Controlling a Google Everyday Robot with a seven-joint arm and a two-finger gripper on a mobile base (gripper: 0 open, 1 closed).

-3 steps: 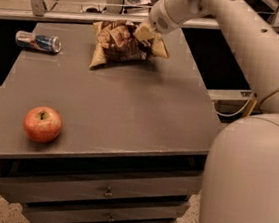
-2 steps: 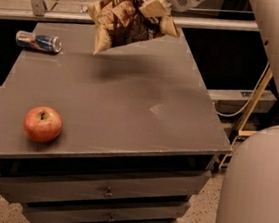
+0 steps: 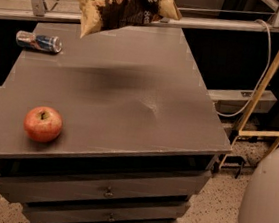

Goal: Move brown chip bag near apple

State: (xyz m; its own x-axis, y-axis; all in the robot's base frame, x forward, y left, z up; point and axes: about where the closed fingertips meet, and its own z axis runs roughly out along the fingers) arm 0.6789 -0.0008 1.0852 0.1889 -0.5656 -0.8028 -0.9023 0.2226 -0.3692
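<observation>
The bag [image 3: 121, 6] has left the desk [image 3: 178, 128]. A second ago it lay at the far edge; now it hangs in the air at the top of the view, with its shadow [image 3: 118, 78] on the surface below. The end effector is above the top edge, out of sight, so I cannot tell how it grips, though the bag must be carried. The apple [image 3: 43, 123] sits front-left, well apart, and the can [image 3: 38, 41] back-left. The lift looks done; the carry toward the apple remains.
</observation>
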